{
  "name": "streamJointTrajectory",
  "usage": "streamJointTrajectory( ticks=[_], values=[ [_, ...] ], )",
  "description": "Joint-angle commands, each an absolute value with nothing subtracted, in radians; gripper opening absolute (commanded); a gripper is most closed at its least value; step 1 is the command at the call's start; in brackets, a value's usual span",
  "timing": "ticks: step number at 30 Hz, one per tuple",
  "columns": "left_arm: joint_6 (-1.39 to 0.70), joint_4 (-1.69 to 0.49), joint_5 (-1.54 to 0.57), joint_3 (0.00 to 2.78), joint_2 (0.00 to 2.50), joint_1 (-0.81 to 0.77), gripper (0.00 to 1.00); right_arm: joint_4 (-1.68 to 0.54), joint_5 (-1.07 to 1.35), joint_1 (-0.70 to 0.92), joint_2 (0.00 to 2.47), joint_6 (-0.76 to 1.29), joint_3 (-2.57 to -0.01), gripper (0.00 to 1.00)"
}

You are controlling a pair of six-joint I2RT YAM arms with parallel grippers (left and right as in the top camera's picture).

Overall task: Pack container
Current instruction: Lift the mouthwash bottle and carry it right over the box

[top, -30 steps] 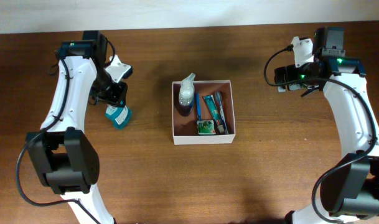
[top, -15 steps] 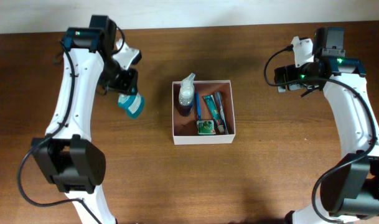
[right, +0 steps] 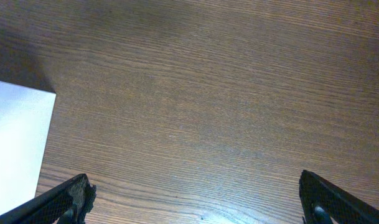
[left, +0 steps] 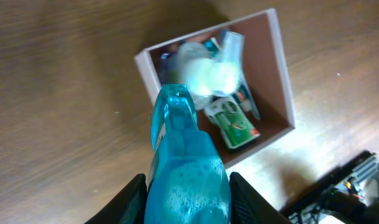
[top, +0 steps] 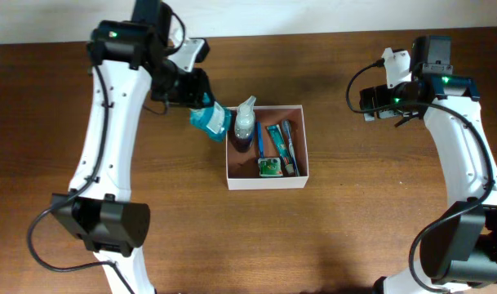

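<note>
The container [top: 267, 181] is a white-walled square box with a reddish-brown floor at the table's middle; it holds a clear spray bottle [top: 245, 122], a blue toothbrush, a green tube and a small green packet. My left gripper [top: 201, 113] is shut on a teal blue bottle [top: 210, 122] and holds it in the air at the box's upper left corner. In the left wrist view the blue bottle [left: 186, 168] fills the space between the fingers [left: 134, 198], with the container [left: 282, 74] below. My right gripper [right: 192, 202] is open and empty over bare wood, far right of the box.
The brown wooden table [top: 354, 229] surrounds the box. A white wall of the box [right: 15, 146] shows at the left edge of the right wrist view. The right arm [top: 456, 155] stands at the table's right side.
My left arm has carried the blue bottle up off the table and to the right, from left of the box to its upper left corner. The right arm has not moved.
</note>
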State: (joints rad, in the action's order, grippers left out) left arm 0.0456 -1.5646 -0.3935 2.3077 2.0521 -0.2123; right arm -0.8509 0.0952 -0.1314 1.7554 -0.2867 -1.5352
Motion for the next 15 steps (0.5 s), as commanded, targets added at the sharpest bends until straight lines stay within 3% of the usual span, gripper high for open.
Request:
streamJointTrajectory(
  ticks=[1,15],
  values=[
    [0.01,-1.565,-0.438,2.334,2.048,-0.269,0.02,-0.848,0.094,-0.136,1.763,-0.275,-1.547,0.98],
    [-0.021,-1.573,-0.287,2.334,2.048,-0.405,0.02,-0.848,0.094,-0.136,1.763,-0.275,-1.547,0.98]
  ],
)
